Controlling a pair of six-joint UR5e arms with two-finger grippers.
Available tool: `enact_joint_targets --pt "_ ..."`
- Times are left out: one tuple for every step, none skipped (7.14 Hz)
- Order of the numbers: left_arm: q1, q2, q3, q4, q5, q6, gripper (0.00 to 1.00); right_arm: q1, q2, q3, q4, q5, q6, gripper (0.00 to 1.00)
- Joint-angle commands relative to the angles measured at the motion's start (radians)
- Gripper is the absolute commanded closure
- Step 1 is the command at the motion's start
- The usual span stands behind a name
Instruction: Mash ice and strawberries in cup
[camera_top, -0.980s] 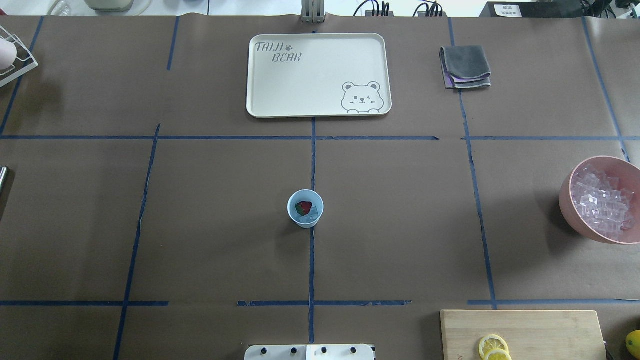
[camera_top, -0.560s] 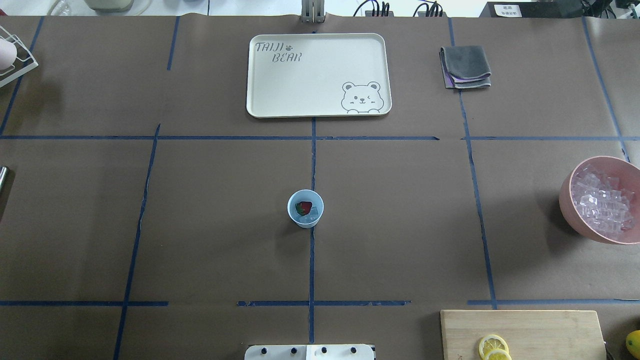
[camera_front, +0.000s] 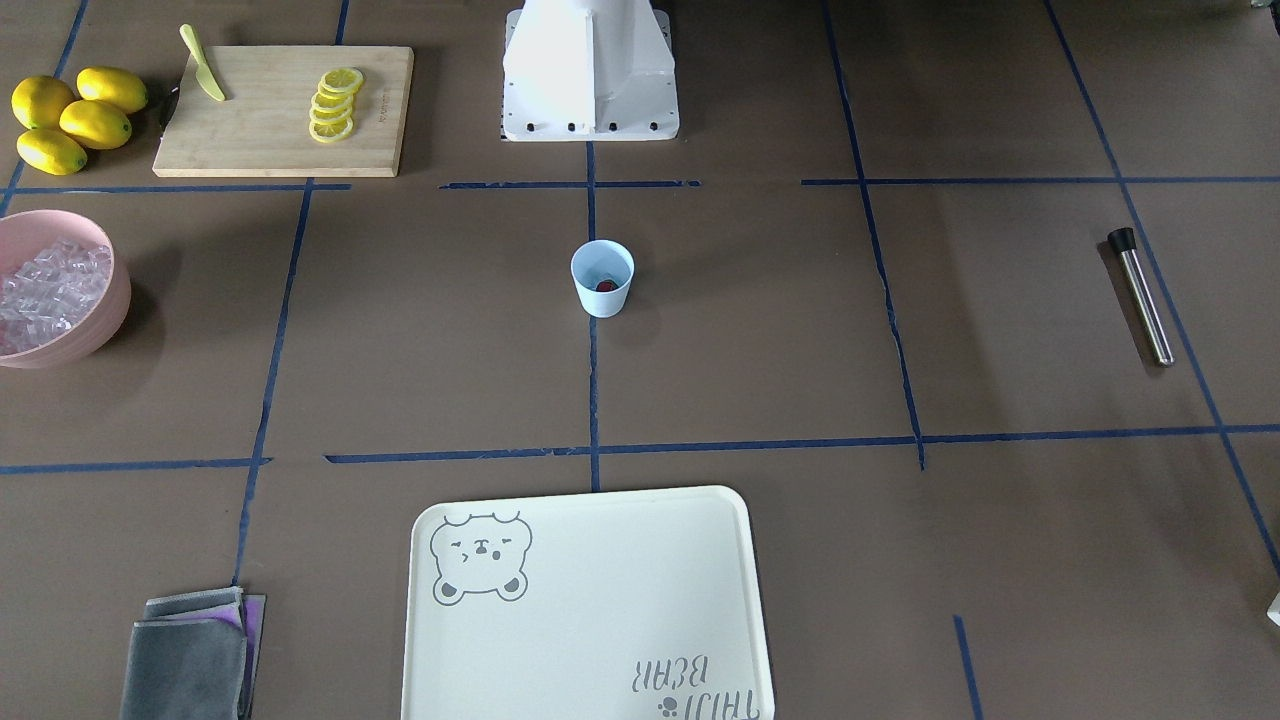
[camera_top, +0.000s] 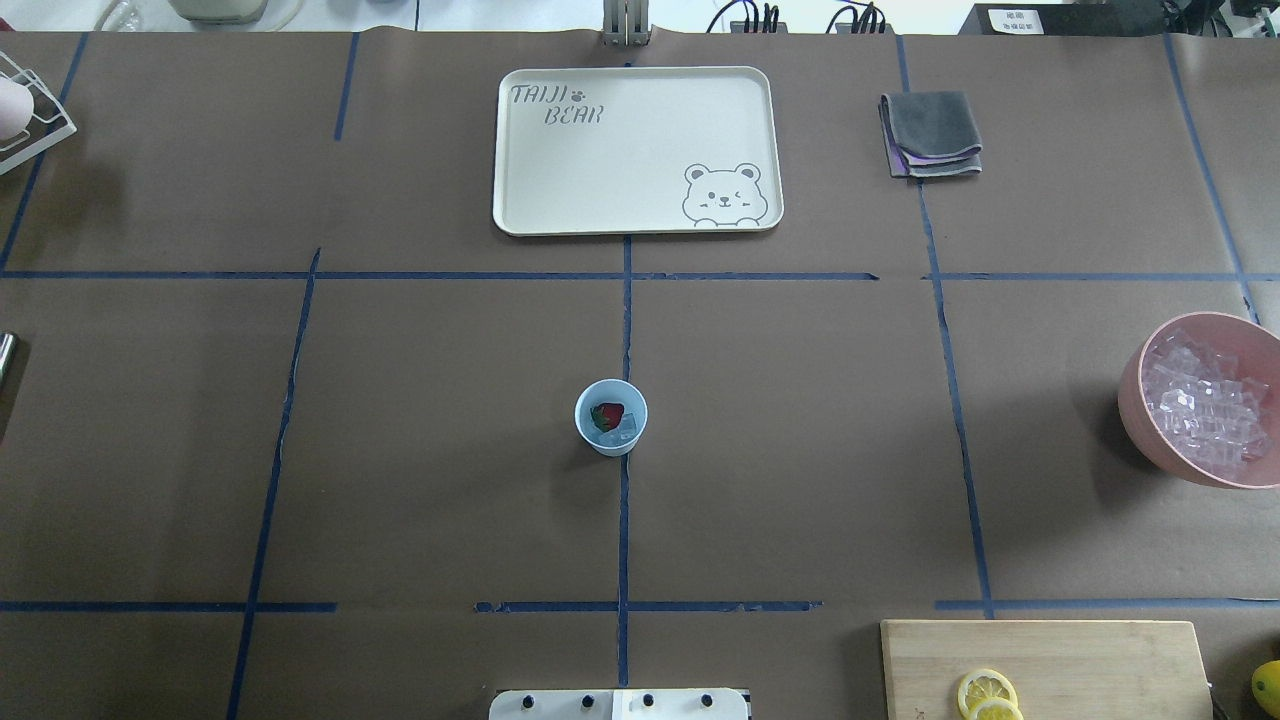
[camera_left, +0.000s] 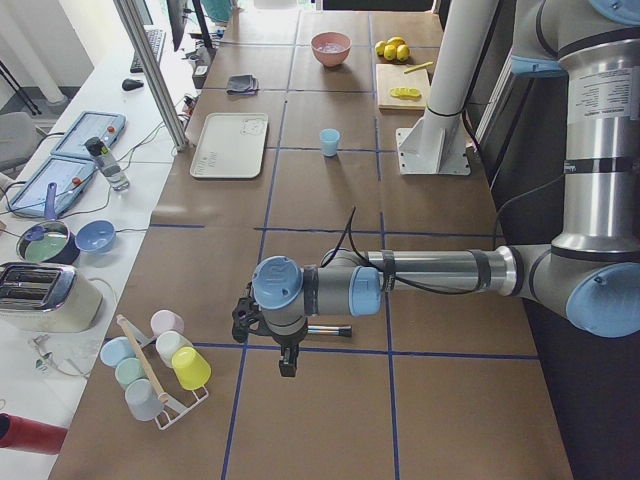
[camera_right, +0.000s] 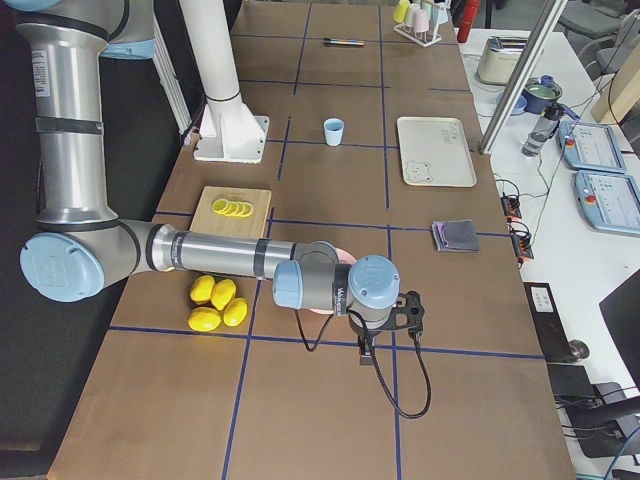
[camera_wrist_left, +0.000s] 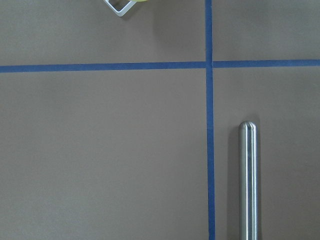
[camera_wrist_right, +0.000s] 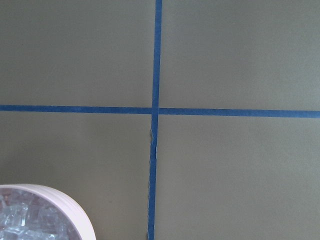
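Note:
The pale blue cup (camera_top: 611, 418) stands upright at the table's middle, also in the front view (camera_front: 603, 279). Inside lie a red strawberry (camera_top: 607, 413) and a clear ice cube (camera_top: 626, 431). More ice (camera_top: 1205, 400) fills the pink bowl (camera_top: 1133, 410) at the right edge. A steel muddler with a black cap (camera_front: 1140, 296) lies at the table's left end. My left gripper (camera_left: 243, 318) hovers above it; the muddler (camera_wrist_left: 248, 180) shows below in the left wrist view. My right gripper (camera_right: 408, 312) hovers beside the pink bowl (camera_wrist_right: 75, 215). I cannot tell whether either is open or shut.
A cream bear tray (camera_top: 637, 150) lies at the far middle, a folded grey cloth (camera_top: 930, 133) right of it. A wooden board (camera_front: 285, 108) holds lemon slices (camera_front: 335, 102) and a knife (camera_front: 203, 62), with whole lemons (camera_front: 75, 117) beside it. A cup rack (camera_left: 155, 362) stands at the left end.

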Motion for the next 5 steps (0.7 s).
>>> enact_joint_targets --pt "0.0 0.001 0.0 -0.002 0.0 0.0 0.0 0.001 -0.003 -0.002 0.015 0.0 0.003 0.0" --pt "0.0 0.001 0.0 0.0 0.0 0.002 0.0 0.001 -0.003 -0.005 0.021 -0.002 0.002 0.0" --pt "0.0 0.003 0.0 0.0 0.002 0.005 0.0 0.001 -0.003 -0.006 0.021 -0.002 0.002 0.0" --pt "0.0 0.003 0.0 -0.002 0.002 0.003 0.0 0.001 -0.003 -0.008 0.021 -0.002 0.002 0.0" --pt "0.0 0.003 0.0 -0.002 0.002 0.005 0.0 0.001 -0.003 -0.008 0.021 -0.002 0.002 0.0"
